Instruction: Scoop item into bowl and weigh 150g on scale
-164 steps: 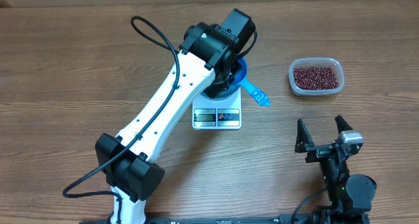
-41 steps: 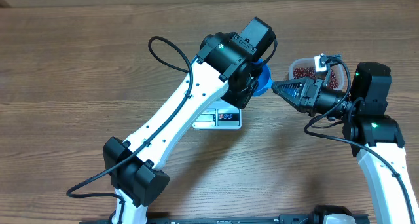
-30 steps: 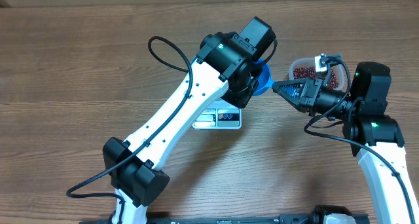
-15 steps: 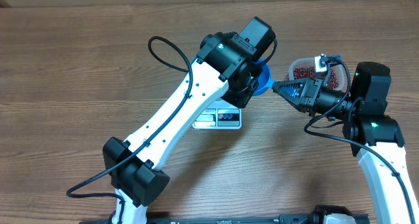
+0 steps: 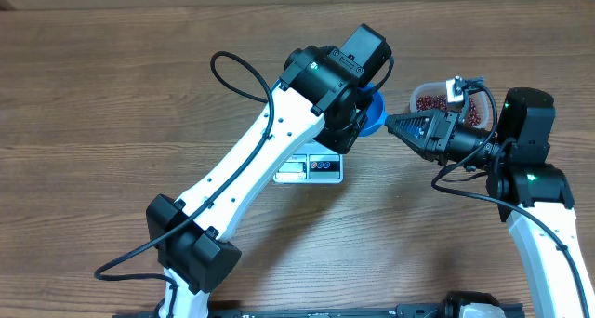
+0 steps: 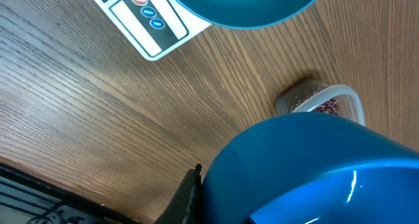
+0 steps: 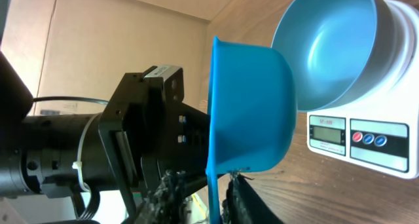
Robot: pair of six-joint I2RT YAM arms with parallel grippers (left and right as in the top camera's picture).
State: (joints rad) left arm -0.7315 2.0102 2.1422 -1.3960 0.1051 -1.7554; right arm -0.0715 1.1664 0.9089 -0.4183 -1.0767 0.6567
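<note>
From overhead I count two arms meeting above the table (image 5: pixel 112 95). My left gripper (image 5: pixel 358 123) is closed tight and carries one blue scoop (image 5: pixel 374 113) at its tip. My right gripper (image 5: pixel 392 124) points straight at that scoop from the other side, tips just beside it. Here they look drawn to a point, but I cannot tell whether they are pinching. One clear tub (image 5: pixel 420 87) sits behind the right gripper, and the beans (image 5: pixel 429 102) lie in it in a single heap. One white scale (image 5: pixel 314 167) peeks out from under the left arm. The arm hides what stands on it.

On the left wrist camera the scoop's cup fills the lower right, close to the lens, with one dark finger (image 6: pixel 186 199) showing at its left edge. Past it I see the one bowl (image 6: pixel 242 4) sitting on the scale. Three buttons (image 6: pixel 148 13) run along the scale's near edge, one red and two blue. The tub of beans stands on the table, well apart from the scale.

On the right wrist camera the scoop hangs on edge in the air, its mouth turned toward the left gripper. Its handle (image 7: pixel 213 198) drops between my two right fingers (image 7: pixel 245 194), one on each side. I cannot tell if they press on it. Behind, the bowl rests on the scale above one display (image 7: pixel 327 130) and the same three buttons.
</note>
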